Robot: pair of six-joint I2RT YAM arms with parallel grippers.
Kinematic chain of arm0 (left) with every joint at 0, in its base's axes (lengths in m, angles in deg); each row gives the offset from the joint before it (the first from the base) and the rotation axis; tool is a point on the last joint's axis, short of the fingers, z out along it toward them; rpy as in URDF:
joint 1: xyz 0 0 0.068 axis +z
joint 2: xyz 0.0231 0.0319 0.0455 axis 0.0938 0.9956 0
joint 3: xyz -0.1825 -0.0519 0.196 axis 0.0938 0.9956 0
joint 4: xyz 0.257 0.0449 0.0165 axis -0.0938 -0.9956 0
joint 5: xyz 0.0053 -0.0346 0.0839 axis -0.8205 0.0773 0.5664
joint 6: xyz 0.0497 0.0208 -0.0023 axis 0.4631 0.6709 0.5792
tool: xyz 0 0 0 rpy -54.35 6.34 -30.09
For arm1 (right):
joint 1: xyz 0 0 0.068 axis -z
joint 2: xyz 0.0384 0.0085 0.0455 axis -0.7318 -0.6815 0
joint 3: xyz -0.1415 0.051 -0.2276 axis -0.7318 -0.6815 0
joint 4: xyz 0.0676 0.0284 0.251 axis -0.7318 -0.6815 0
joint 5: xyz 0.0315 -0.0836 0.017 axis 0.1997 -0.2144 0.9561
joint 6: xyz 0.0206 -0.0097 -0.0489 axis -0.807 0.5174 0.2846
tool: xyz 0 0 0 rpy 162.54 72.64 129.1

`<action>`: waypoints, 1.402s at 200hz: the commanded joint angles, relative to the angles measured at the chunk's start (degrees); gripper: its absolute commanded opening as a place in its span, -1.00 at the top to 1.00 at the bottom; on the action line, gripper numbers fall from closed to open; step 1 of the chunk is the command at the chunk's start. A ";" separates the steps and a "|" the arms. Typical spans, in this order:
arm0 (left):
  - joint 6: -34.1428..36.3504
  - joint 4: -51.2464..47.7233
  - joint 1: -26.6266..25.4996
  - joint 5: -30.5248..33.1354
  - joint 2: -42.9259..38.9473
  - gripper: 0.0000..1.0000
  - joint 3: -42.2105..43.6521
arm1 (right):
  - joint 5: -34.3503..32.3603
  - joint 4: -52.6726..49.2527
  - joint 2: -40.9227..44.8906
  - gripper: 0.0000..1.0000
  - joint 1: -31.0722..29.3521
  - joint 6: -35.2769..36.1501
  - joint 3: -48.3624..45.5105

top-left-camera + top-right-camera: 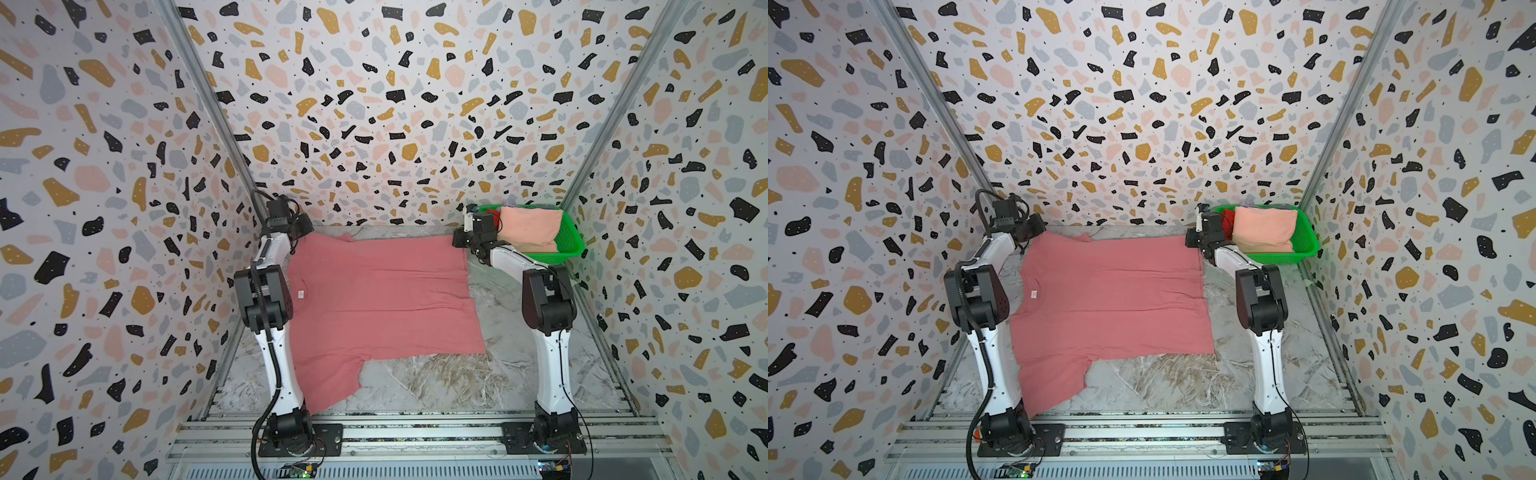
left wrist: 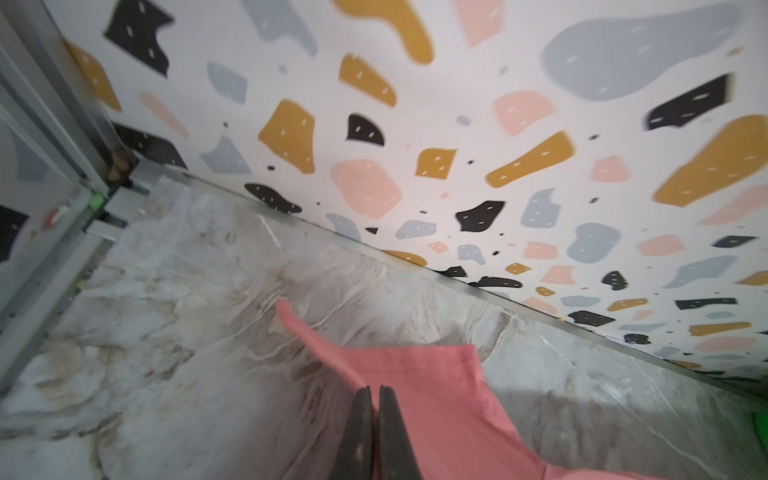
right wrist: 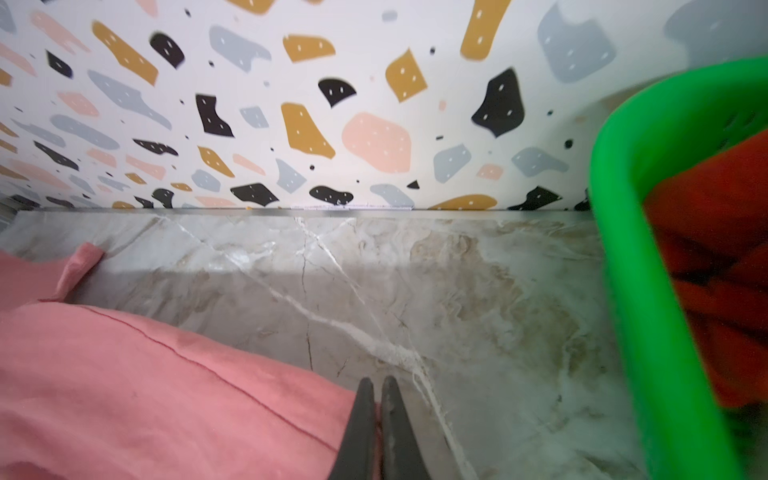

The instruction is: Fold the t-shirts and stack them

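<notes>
Here's the marble-patterned table (image 1: pixel 415 382), and nearly all of its left and middle is taken up by the pink shirt (image 1: pixel 374 299). It lies spread flat, with the neck toward the left edge and the hem toward the right. One sleeve reaches down to the front left corner and the other sits up by the back edge. The cloth is smooth across the body, with a few long creases running left to right.

In the back right corner stands the green basket (image 1: pixel 571 241), with its mesh wall facing us. Inside it is a folded peach shirt (image 1: pixel 528 228), on top and filling most of the basket. A red shirt (image 1: pixel 494 216) is bunched against the basket's left wall, beside the peach one. The right wrist view shows that red cloth close up, just inside the green rim.

Now the arms, both stretched to the back of the table. The left gripper (image 2: pixel 376 390) has its jaws pinched tight on the pink shirt at its back left corner, by the far sleeve, with cloth squeezed between the fingers. The right gripper (image 3: pixel 377 380) is clamped the same way on the back right corner of the hem, close to the basket's left wall.

Smallest of all is a little white label (image 1: pixel 301 294), lying just inside the neck opening.
</notes>
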 commanded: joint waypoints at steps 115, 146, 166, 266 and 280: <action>12.87 1.78 0.25 7.52 -20.74 1.00 28.67 | 6.86 1.75 12.03 1.00 1.15 3.65 -12.95; 13.27 3.08 0.24 9.47 -24.48 1.00 34.21 | 6.78 3.09 14.75 1.00 1.15 3.19 -17.63; 13.41 3.58 0.26 11.05 -26.37 1.00 37.36 | 6.82 4.05 16.42 1.00 1.10 2.51 -20.83; 8.43 7.17 0.35 19.98 -46.62 -0.03 57.15 | -0.52 3.14 37.29 -0.12 0.96 -2.50 -42.98; 8.50 4.26 0.35 18.77 -42.85 -0.10 53.20 | 2.66 2.08 34.90 -0.12 0.73 -2.62 -40.13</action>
